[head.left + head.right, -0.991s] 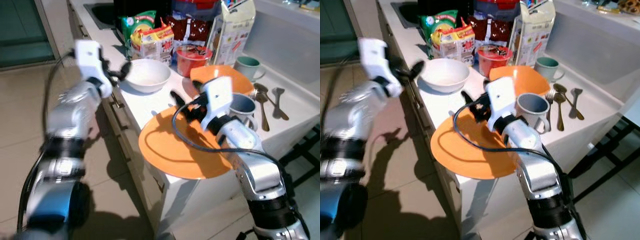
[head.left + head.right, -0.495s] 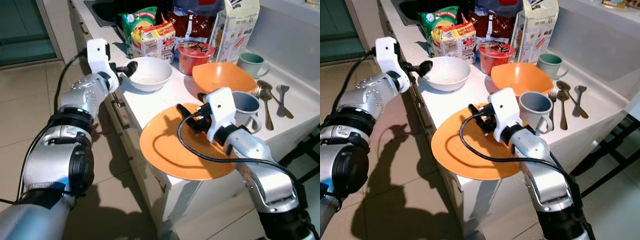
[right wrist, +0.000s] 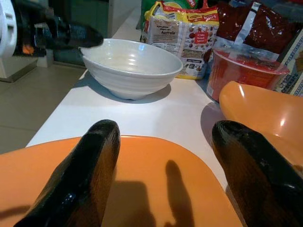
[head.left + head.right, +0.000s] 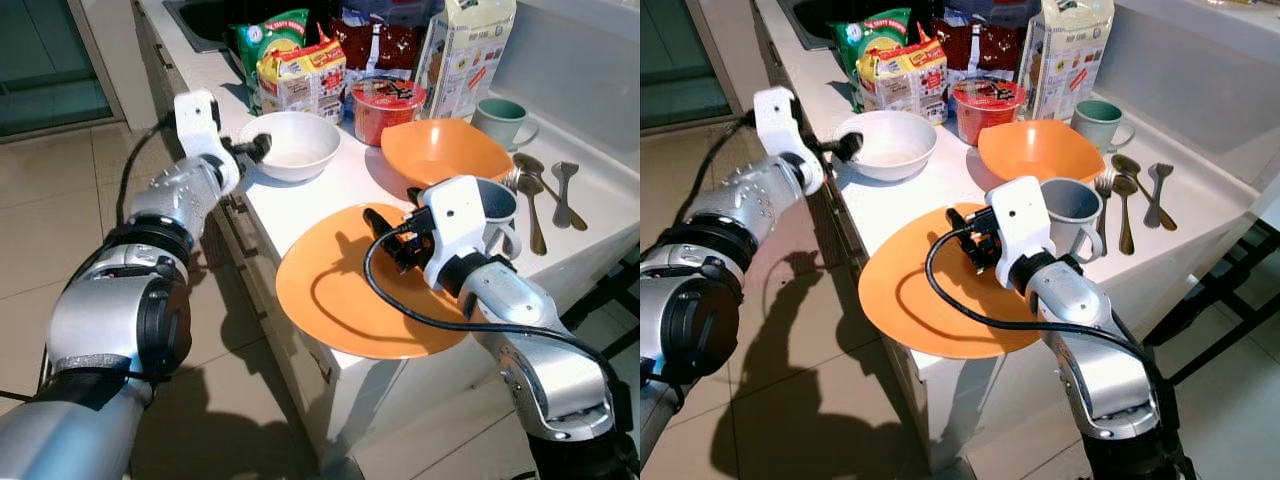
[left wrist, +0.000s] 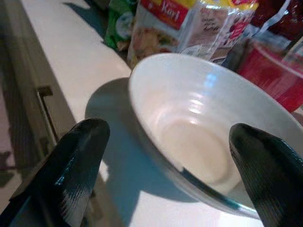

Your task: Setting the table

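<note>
1. L gripper point(image 4: 262, 147) at near rim of white bowl point(image 4: 296, 148), fingers spread wide either side of the rim, nothing held yet; wrist view shows bowl wall between the two fingertips.
2. R gripper point(image 4: 385, 232) hovers over orange plate point(image 4: 340, 300), fingers apart, empty.
3. Bowl sits on white counter point(image 4: 345, 185), near the edge, just in front of noodle packs point(image 4: 300, 80). Plate overhangs counter edge.
4. Handling (judgement): bowl looks glazed ceramic: stiff, fairly heavy, slick, breakable. Best hold = pinch rim wall, one finger in, one out.
5. Risk: slip/tilt on lift; plate could tip off the edge if nudged.
</note>
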Controlling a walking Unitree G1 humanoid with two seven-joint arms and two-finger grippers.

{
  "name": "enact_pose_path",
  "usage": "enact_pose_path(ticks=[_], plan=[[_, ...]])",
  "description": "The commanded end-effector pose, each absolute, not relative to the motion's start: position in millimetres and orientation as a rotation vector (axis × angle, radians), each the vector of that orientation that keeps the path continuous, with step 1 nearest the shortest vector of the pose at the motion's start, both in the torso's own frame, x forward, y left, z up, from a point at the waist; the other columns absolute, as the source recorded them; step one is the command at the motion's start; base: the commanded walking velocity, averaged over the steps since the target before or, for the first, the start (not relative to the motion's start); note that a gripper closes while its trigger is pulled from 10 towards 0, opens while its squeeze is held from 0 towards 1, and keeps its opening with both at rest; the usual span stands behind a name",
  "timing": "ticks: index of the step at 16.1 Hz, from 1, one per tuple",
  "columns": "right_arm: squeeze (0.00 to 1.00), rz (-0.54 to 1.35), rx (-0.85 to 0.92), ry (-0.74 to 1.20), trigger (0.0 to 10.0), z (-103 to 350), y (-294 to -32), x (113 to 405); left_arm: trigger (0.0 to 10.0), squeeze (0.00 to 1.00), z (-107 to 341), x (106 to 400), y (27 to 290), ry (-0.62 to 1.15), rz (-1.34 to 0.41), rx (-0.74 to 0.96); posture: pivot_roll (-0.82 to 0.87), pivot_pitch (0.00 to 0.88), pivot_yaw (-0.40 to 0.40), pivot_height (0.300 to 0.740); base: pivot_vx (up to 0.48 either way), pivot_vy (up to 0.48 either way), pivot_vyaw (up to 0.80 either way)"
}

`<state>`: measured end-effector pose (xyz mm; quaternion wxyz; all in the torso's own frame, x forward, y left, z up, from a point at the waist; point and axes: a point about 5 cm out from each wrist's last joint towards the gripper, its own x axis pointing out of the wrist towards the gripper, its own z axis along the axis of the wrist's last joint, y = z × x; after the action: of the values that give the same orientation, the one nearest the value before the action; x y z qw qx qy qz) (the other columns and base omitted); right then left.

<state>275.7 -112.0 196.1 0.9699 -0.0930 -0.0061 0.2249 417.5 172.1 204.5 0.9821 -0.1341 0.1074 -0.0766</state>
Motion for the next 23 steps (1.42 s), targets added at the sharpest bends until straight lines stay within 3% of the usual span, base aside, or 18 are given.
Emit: enact_pose_path(ticks=[1, 8, 23], plan=[[0.00, 0.437, -0.188, -0.007, 10.0, 197.3, -115.4, 273.9, 10.0, 0.00, 213.3, 420.0, 170.6, 0.195, -0.137, -0.269, -0.10, 0.000, 0.030, 0.740, 0.000, 0.000, 0.00], [0.00, 0.460, -0.184, 0.008, 10.0, 196.8, -107.8, 269.8, 10.0, 0.00, 205.8, 419.3, 170.3, 0.231, -0.076, -0.273, -0.11, 0.000, 0.030, 0.740, 0.000, 0.000, 0.00], [0.00, 0.466, -0.203, 0.008, 10.0, 197.4, -105.5, 270.6, 10.0, 0.00, 192.4, 415.8, 149.3, 0.325, -0.210, -0.197, -0.11, 0.000, 0.029, 0.740, 0.000, 0.000, 0.00]])
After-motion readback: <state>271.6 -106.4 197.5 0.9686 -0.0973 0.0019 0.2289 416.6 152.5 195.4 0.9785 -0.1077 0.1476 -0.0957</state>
